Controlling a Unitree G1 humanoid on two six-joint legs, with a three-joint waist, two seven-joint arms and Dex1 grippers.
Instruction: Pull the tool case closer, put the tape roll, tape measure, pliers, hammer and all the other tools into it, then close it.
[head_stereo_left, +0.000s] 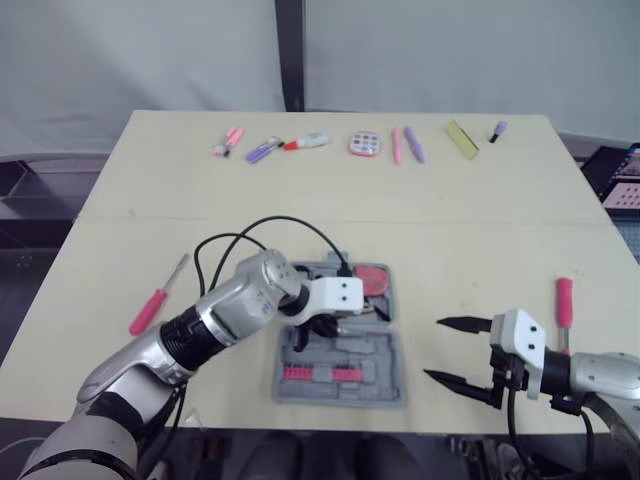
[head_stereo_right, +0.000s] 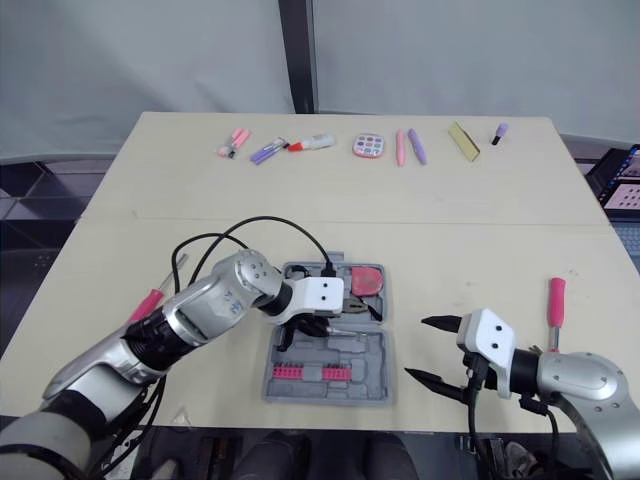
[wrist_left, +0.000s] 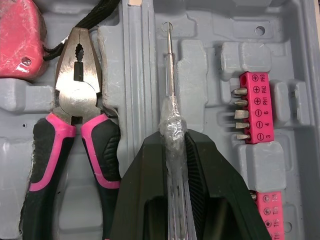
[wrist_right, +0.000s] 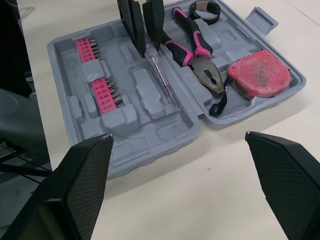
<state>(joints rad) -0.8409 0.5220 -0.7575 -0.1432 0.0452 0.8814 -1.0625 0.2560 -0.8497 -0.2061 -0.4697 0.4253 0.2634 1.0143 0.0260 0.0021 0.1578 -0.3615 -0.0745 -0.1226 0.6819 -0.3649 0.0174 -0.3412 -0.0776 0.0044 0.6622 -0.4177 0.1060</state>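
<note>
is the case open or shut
Open: the case lies spread flat, pliers and tape measure showing inside, and the left gripper holds a screwdriver over it.

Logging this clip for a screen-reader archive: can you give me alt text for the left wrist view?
The left gripper is shut on a clear-handled screwdriver, its shaft reaching over the open grey tool case. Pink-and-black pliers lie in the case on one side, by a red tape measure; pink bit holders sit on the other.

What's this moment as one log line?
left gripper: shut on clear screwdriver at tool case | right gripper: open | pliers, tape measure: in case
</note>
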